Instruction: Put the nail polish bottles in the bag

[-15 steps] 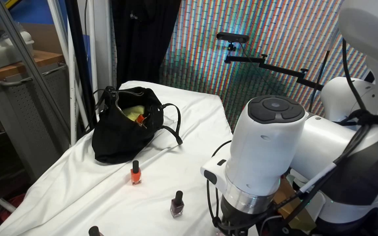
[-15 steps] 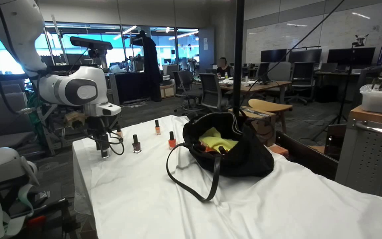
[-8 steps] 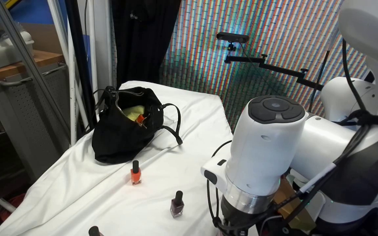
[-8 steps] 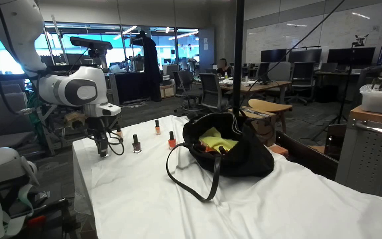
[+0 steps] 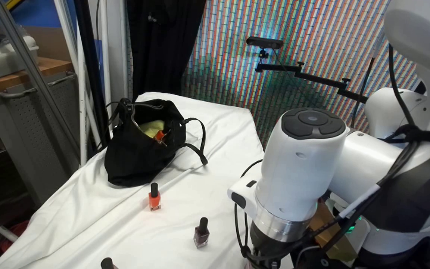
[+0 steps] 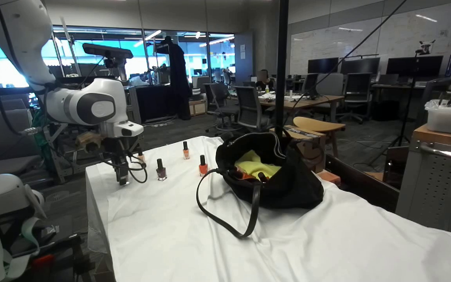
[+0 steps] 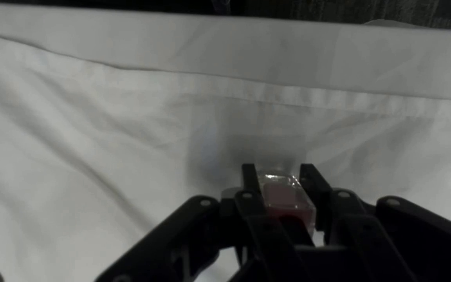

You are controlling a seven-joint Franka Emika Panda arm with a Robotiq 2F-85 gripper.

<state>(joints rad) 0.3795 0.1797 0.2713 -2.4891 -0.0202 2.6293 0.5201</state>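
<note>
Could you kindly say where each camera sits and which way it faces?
An exterior view: by the table, angled down; arm at picture right.
An exterior view: by the table, flatter, facing the bag and chairs beyond; arm, pincer at picture left.
Wrist view: above the pincer, facing down; fingers grip a pink bottle.
Both exterior views share the bag, arm and dark bottle.

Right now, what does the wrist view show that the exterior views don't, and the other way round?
Only the wrist view clearly shows the gripper shut on the body of a pinkish-red bottle. Only the exterior views show the black bag, plus the dark bottle and the orange-red bottle, both upright on the white cloth. All share the white cloth and the gripper, though its lower end is cut off in an exterior view.
</note>
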